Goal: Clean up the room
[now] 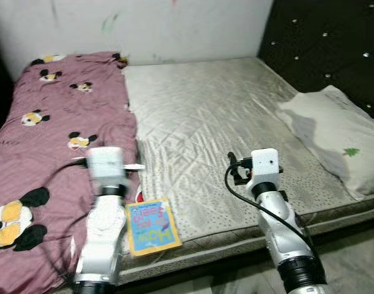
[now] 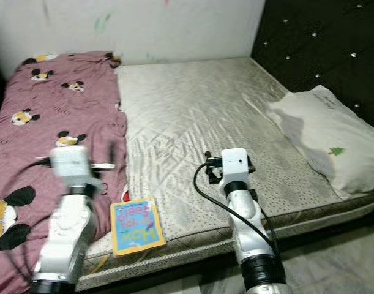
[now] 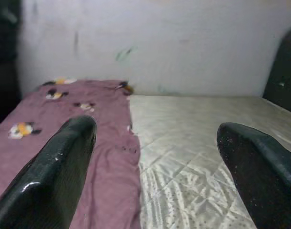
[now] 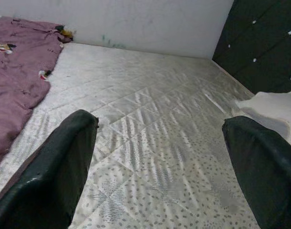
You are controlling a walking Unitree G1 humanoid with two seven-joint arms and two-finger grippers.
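Note:
A colourful picture book [image 1: 152, 225] lies flat on the grey quilted mattress [image 1: 205, 116] at its front edge, beside a maroon blanket with cartoon mice [image 1: 46, 122]. My left arm [image 1: 104, 208] is raised just left of the book and looks blurred. In its wrist view the left gripper [image 3: 155, 138] is open and empty, facing along the blanket's edge toward the wall. My right arm [image 1: 272, 208] is raised over the mattress front, to the right of the book. The right gripper [image 4: 159, 129] is open too, holding nothing, above bare mattress.
A white pillow [image 1: 336, 135] rests at the right end of the bed against a black tufted headboard [image 1: 333, 43]. A white scuffed wall [image 1: 174, 24] runs behind the bed. A strip of floor [image 1: 352, 257] shows at the lower right.

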